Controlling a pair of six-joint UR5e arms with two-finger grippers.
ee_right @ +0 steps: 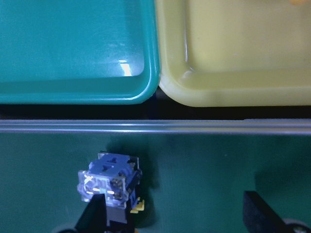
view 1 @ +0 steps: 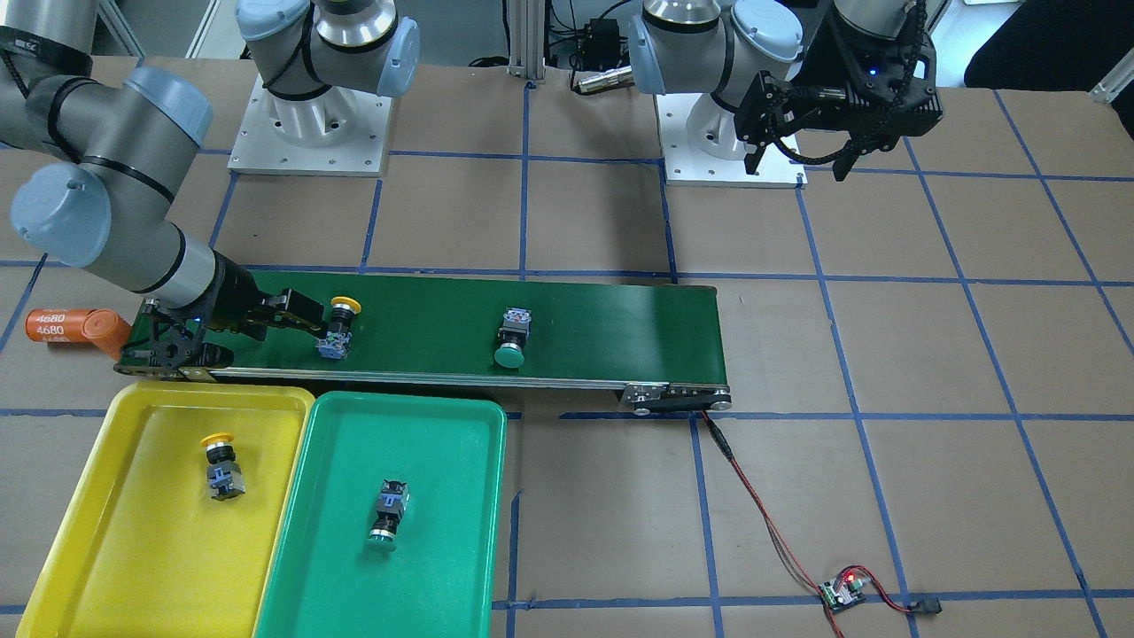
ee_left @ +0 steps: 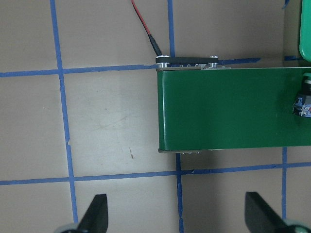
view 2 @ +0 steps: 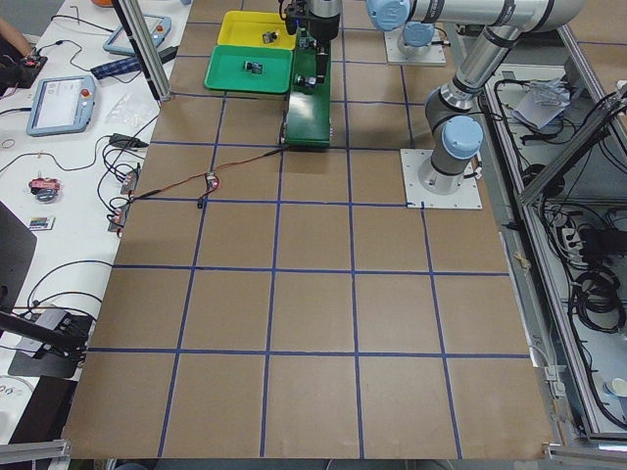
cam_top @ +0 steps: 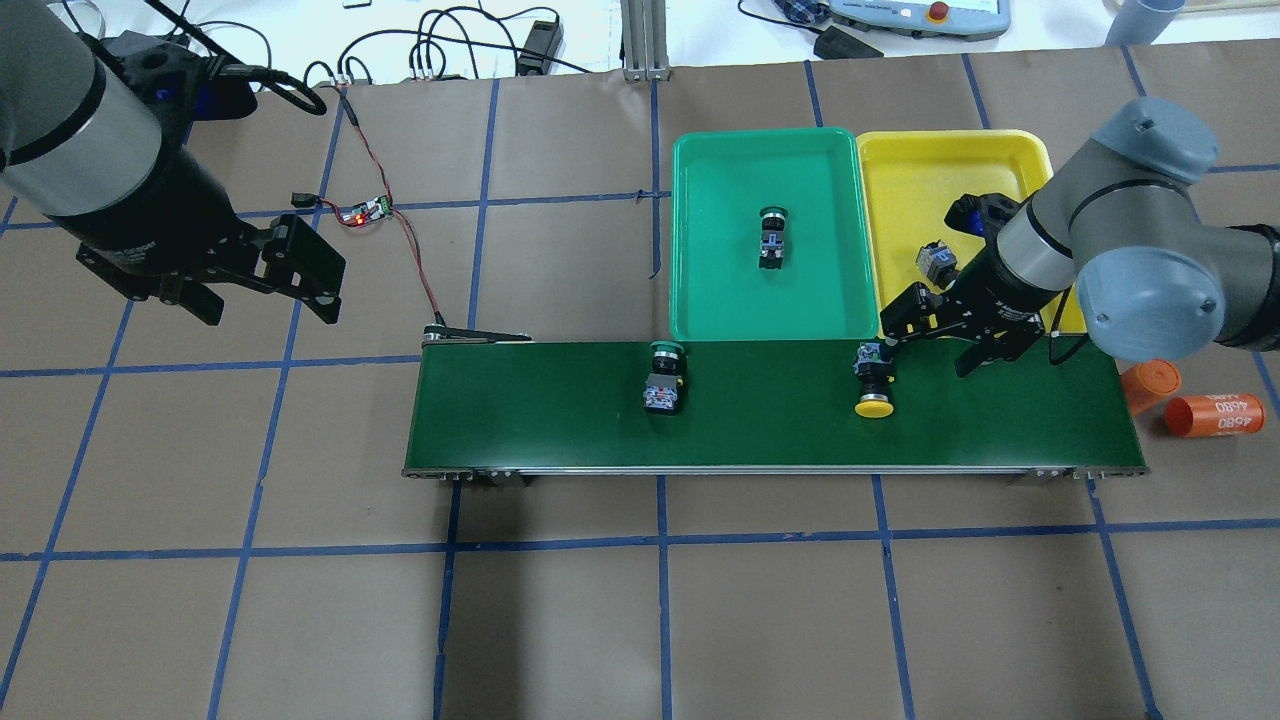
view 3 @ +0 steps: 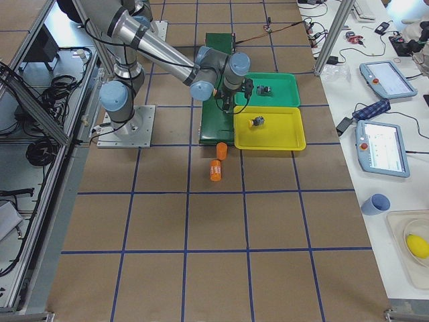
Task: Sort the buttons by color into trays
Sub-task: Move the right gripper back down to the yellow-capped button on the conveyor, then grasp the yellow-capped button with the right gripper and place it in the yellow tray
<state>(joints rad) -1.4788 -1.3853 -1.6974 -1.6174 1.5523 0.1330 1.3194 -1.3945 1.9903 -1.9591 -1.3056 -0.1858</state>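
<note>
**One button of each colour sorted, one of each on the belt**

The right end effector [cam_top: 932, 348] hangs low over the conveyor belt [cam_top: 780, 420], at the end nearest the trays, with its fingers spread wide apart and holding nothing. One finger [ee_right: 95, 218] stands just beside the switch body of a yellow button [cam_top: 873, 385]; whether they touch cannot be told. That button lies on its side on the belt, its cap pointing toward the robot and its body toward the trays.

Near the middle of the belt a green button [cam_top: 664, 375] also lies on its side, its cap toward the trays.

The green tray [cam_top: 720, 290] and the yellow tray [cam_top: 900, 180] sit side by side on the table [cam_top: 300, 600], along the belt's far edge. A second green button [cam_top: 771, 238] lies in the green tray, and a second yellow button [cam_top: 935, 262] lies in the yellow tray.

The left end effector [cam_top: 260, 290] hovers over bare table, well apart from the belt's other end, its fingers wide apart and empty.

Two orange cylinders [cam_top: 1213, 414] lie on the table past the belt's tray end. A small circuit board [cam_top: 365, 212] with a red light lies near the left arm.
</note>
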